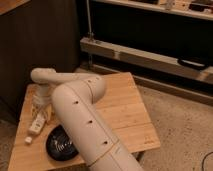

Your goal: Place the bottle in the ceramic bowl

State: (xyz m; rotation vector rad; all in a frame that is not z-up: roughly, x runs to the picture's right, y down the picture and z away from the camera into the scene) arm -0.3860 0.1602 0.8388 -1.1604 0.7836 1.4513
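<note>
The hand [42, 111] was low over the left side of the wooden tabletop [125, 112], just above the bottle [35, 125]. It was not yet gripping, but I could not tell how far open it was or if it was closing. The bottle lay tilted on the tabletop, its upper end hidden under the hand. The ceramic bowl [60, 146] was beside it, partly covered by the arm [82, 122].

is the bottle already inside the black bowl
No, the bottle lies on the wooden table left of the ceramic bowl, with the gripper right above it.
</note>
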